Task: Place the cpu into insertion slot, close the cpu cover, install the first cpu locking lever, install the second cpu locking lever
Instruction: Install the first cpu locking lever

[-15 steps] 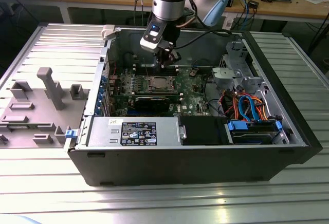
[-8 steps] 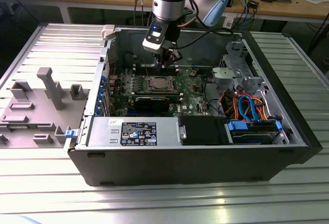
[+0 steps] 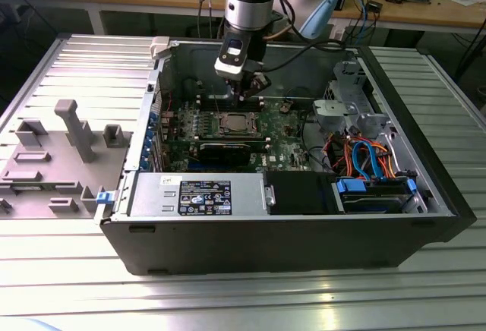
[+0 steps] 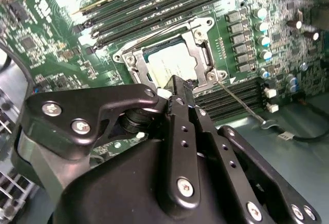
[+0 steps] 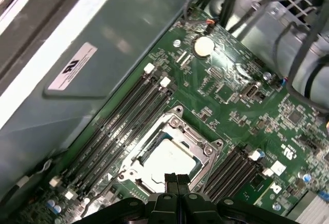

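The cpu (image 5: pixel 165 157) lies flat in the insertion slot (image 3: pixel 231 124) of the green motherboard, its pale silver top showing in both wrist views (image 4: pixel 174 62). The cpu cover (image 5: pixel 204 151) is down around it, a silver frame (image 4: pixel 199 49) with a square window. A thin metal locking lever (image 4: pixel 241 103) sticks out from one corner of the socket, raised off the board. My gripper (image 5: pixel 177 179) hangs just above the socket's edge, its two black fingertips (image 4: pixel 178 86) pressed together, shut and holding nothing. In the exterior view the gripper (image 3: pixel 246 96) is inside the case, over the socket's far side.
Rows of long black memory slots (image 5: pixel 128 116) flank the socket on both sides. The open computer case (image 3: pixel 266 247) has its power supply at the front, a drive cage with coloured cables (image 3: pixel 364 156) at the exterior view's right, and a grey fixture tray (image 3: pixel 53 156) outside at its left.
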